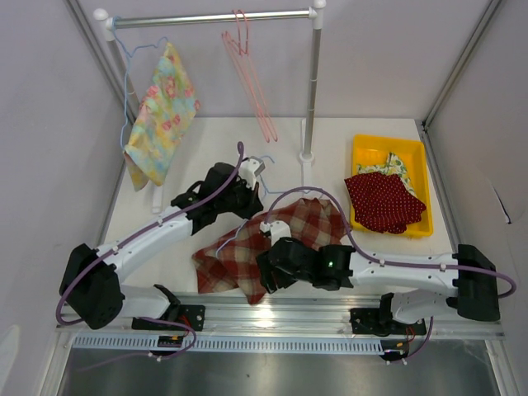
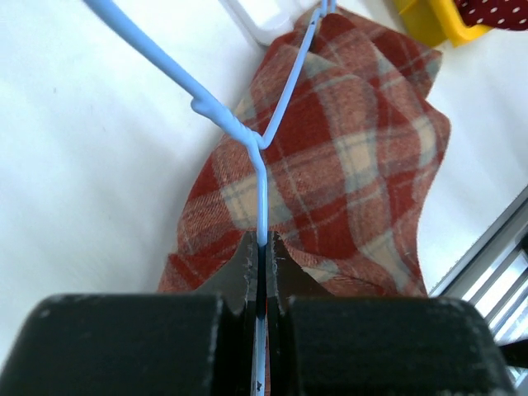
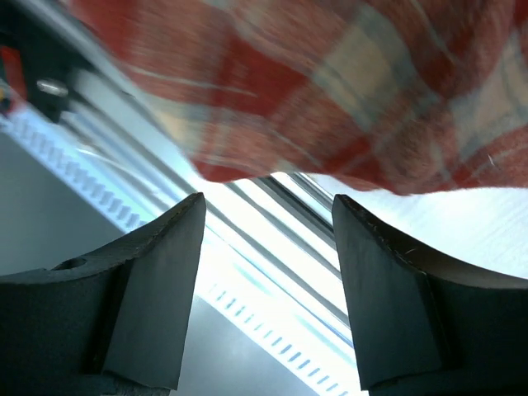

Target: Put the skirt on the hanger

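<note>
A red plaid skirt (image 1: 272, 239) lies crumpled on the white table between the two arms. My left gripper (image 1: 251, 176) is at the skirt's far left edge. In the left wrist view this left gripper (image 2: 262, 247) is shut on the straight wire of a light blue hanger (image 2: 262, 186). The hanger's far end runs under the skirt (image 2: 346, 165). My right gripper (image 1: 266, 279) is at the skirt's near edge. In the right wrist view this right gripper (image 3: 268, 214) is open with nothing between its fingers, and the hem of the skirt (image 3: 330, 82) hangs just beyond the tips.
A clothes rack (image 1: 214, 17) stands at the back. On it hang a floral garment (image 1: 161, 115) on a blue hanger and pink hangers (image 1: 247, 66). Its right pole (image 1: 311, 91) stands behind the skirt. A yellow bin (image 1: 363, 147) at right holds a red dotted cloth (image 1: 384, 200). A metal rail (image 1: 280, 309) edges the table.
</note>
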`<state>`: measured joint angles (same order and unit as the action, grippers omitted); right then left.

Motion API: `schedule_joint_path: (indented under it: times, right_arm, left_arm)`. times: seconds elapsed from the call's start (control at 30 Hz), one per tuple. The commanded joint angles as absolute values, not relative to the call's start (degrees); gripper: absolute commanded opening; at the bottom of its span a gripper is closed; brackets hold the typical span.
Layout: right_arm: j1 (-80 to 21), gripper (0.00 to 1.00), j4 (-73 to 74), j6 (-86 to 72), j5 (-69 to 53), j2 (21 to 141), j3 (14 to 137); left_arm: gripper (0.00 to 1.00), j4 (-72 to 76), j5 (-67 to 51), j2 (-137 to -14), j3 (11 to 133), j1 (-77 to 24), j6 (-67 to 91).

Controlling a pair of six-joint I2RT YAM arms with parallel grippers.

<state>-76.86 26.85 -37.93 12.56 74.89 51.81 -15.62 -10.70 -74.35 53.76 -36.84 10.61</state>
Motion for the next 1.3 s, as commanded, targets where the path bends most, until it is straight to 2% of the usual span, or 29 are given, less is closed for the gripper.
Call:
schedule_joint_path:
  times: [0.0,0.17,0.3,0.53,0.67,0.7,0.77,0.87,1.0,1.27]
  right_arm:
    - [-77.5,0.69,26.3,-34.3,13.3,72.2,56.0]
    - [-81.1,0.71,23.6,-32.2,16.6,79.6,60.0]
    - [-85.3,0.78,25.8,-29.9,23.8,88.0,68.6]
    - [-86.2,0.8,27.1,-30.0,28.5,98.5,72.7]
    - [-86.3,0.68,28.1,-30.6,35.5,101.2,74.4]
    - [-86.3,0.52,28.4,-30.7,36.4,101.7,74.7]
    - [-86.4,0.29,28.9,-30.2,37.4,102.0,76.2]
    - [-86.7,0.14,28.8,-28.8,36.0,102.0,77.9]
    - [-87.1,0.11,27.2,-26.3,27.9,100.5,80.5]
    - [-86.6,0.12,24.2,-25.8,21.5,99.2,80.1]
  left_arm:
    - [0.0,-14.1,-13.4,-72.9,57.3,-36.1,8.7]
    - [0.0,-14.7,-14.3,-72.6,57.1,-36.2,8.5]
    - [0.0,-15.4,-14.3,-73.0,58.4,-36.2,8.2]
    - [0.0,-16.8,-15.4,-74.2,61.0,-36.2,7.8]
    - [0.0,-17.3,-15.4,-73.9,61.4,-36.1,7.7]
    - [0.0,-17.5,-15.4,-73.9,61.7,-36.2,7.6]
    - [0.0,-17.8,-15.1,-74.0,61.8,-36.1,7.4]
    - [0.0,-18.1,-14.8,-73.8,62.3,-36.2,6.9]
    - [0.0,-18.5,-14.3,-74.3,63.8,-36.2,6.0]
    - [0.0,-18.3,-12.7,-73.7,66.4,-36.1,5.3]
